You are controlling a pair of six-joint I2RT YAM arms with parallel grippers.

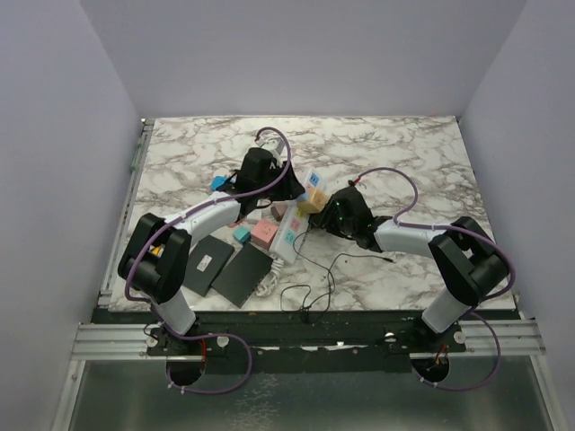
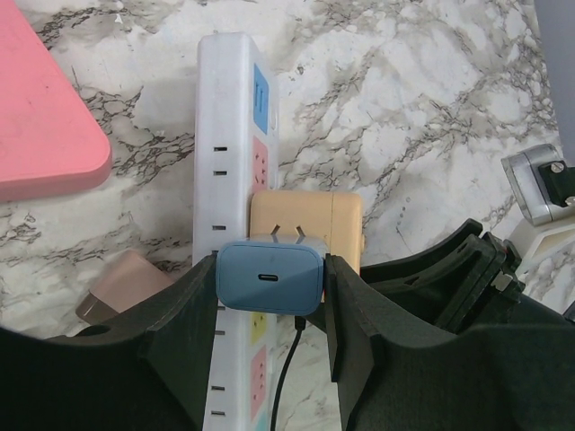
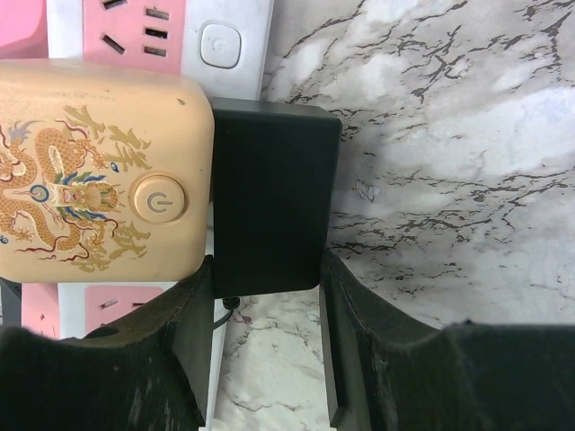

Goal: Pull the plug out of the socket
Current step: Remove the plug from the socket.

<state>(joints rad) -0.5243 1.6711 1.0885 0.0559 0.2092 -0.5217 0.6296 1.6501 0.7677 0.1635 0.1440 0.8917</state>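
We see the socket (image 1: 289, 238) lying slantwise on the marble table (image 1: 422, 162). It is long and white, with small squares of blue, pink and yellow on it. Both arms reach in to it.

The left gripper (image 2: 269, 268) comes at the socket from the left. Its jaws are partly closed and squeeze a blue plug (image 2: 268, 289) from both sides. The blue plug is held above the socket. Two thin metal pins stick out of its far side, and we can see them bare. A thin black wire (image 2: 286, 377) comes out from under the blue plug and runs along the socket.

The right gripper (image 3: 267, 268) comes at the socket from the right. Its jaws are partly closed on a black plug (image 3: 269, 180), with one finger on each side. The black plug is just beside the socket's edge. We cannot tell if its pins are in the socket.

A tan block (image 3: 99, 171) with a dragon drawing and a round button sits on the socket, among the pink holes. It touches the black plug.

Just left of the socket lie a pink square (image 1: 263, 232) and a small teal cube (image 1: 241, 234). Two flat black pads (image 1: 243, 274) lie near the socket's near end. The white cord (image 1: 267, 285) curls beside them.
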